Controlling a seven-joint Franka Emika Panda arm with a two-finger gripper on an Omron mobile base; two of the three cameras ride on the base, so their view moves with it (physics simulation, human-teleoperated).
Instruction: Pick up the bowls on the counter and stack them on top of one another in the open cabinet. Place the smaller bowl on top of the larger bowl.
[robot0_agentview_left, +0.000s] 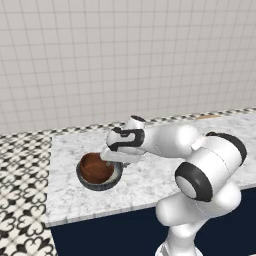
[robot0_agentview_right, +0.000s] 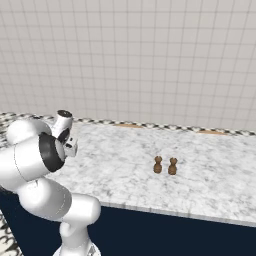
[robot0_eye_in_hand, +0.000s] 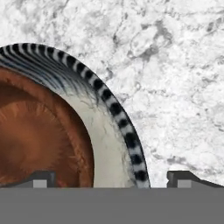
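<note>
In the left base view you see the white arm reaching from the lower right toward the middle left of the frame, where its gripper (robot0_agentview_left: 116, 159) hangs directly over the right rim of two nested bowls. The smaller bowl (robot0_agentview_left: 95, 168), glossy reddish-brown, sits inside the larger bowl (robot0_agentview_left: 100, 184), whose dark grey outside shows as a ring around it. Both rest on the marble worktop (robot0_agentview_left: 150, 180), left of centre and near its left end, with patterned black-and-white floor tiles (robot0_agentview_left: 22, 200) filling the left edge of the frame. In the hand view, the smaller bowl (robot0_eye_in_hand: 35, 140) fills the lower left, the pale inner wall and dark-banded rim of the larger bowl (robot0_eye_in_hand: 109, 144) curve around it, and veined marble covers the upper right. The gripper (robot0_eye_in_hand: 111, 179) is spread wide: one fingertip stands at the bottom left over the brown bowl, the other at the bottom right over bare marble, so the rims lie between them. In the right base view, two tiny brown shakers (robot0_agentview_right: 165, 165) stand side by side on the worktop right of centre.
</note>
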